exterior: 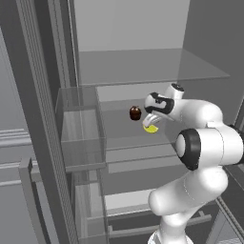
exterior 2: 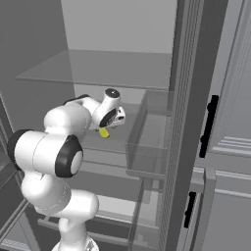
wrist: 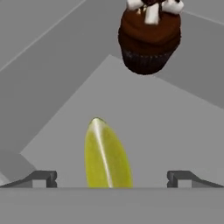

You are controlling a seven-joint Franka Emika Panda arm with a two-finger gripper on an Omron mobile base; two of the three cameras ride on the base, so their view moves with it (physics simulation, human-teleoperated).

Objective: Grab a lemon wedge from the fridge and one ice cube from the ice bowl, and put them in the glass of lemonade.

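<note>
- Left base view: the tall dark grey fridge (exterior: 43,109) stands with its door swung wide at the left, the clear door bins (exterior: 81,138) hanging on the door's inner side.
- To the right of the bins, a glass shelf (exterior: 124,125) carries a small dark brown cupcake-like item with white bits on top (exterior: 135,113), and just right of it lies the tiny bright yellow lemon wedge (exterior: 151,127).
- The white arm's hand (exterior: 153,119) sits directly above the wedge, reaching in over the shelf from the right; whether it touches the fruit cannot be told here.
- Right base view: the hand (exterior 2: 109,126) points down into the fridge at centre left, with the yellow wedge (exterior 2: 104,132) showing just below it on the shelf; to the right are a clear door bin (exterior 2: 147,142) and the edge of the fridge door (exterior 2: 188,122), and farther right light grey panelled cabinets with black handles (exterior 2: 230,147).
- Hand view: the two dark fingertips (wrist: 43,178) stand spread wide apart, one at either side, gripping nothing.
- Between them lies the wedge (wrist: 106,155), pointed tip away from the camera, apart from both fingertips.
- Up and to the right, well beyond the wedge, sits the brown cupcake-like item (wrist: 149,37).
</note>
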